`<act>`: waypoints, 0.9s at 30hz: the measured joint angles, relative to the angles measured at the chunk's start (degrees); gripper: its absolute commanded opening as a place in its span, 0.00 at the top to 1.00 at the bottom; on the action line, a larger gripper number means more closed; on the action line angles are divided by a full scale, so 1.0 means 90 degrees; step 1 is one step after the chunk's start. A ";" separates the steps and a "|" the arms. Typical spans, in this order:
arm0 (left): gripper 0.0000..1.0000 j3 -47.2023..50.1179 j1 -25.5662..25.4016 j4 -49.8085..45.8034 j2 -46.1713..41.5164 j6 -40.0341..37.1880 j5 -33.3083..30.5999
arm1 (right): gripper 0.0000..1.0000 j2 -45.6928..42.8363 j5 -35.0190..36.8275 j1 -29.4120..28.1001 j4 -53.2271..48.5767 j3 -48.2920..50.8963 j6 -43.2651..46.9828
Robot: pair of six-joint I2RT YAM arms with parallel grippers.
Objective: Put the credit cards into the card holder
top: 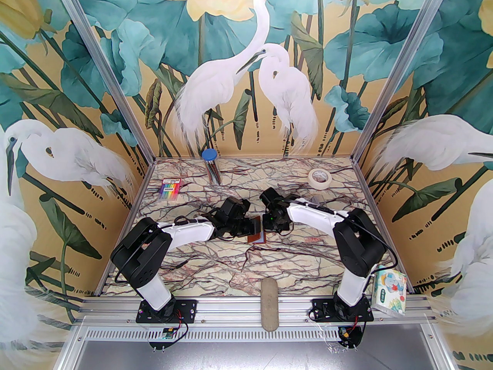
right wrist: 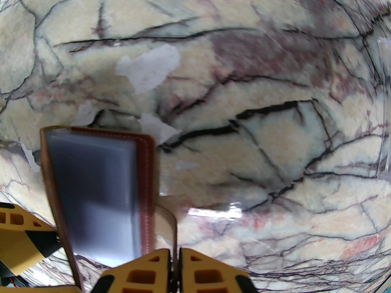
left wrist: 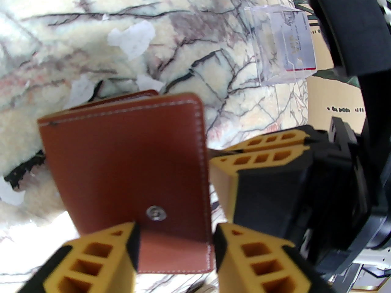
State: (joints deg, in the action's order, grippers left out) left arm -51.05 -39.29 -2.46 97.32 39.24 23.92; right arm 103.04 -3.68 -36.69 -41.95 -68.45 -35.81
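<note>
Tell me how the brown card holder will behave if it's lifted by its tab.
The card holder will likely flop wider: it lies open, clear sleeves showing. The tab in the right pincer curves, so it probably bends rather than levers. Smooth leather may slip.

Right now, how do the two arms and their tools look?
Left arm and right arm: white shells, black joints, black cables, black base plates. Left tool and right tool: yellow-orange fingers with rectangular cut-outs and black pads.
</note>
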 measured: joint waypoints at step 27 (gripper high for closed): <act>0.60 -0.0109 -0.0180 -0.0119 0.0119 -0.0061 0.0109 | 0.49 -0.0432 -0.1197 0.0585 0.0296 -0.0155 0.0134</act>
State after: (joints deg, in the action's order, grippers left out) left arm -52.03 -40.91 -3.53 98.39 38.70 24.91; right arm 99.15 -14.46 -31.42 -39.29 -69.84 -34.61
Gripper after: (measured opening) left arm 0.407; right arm 0.524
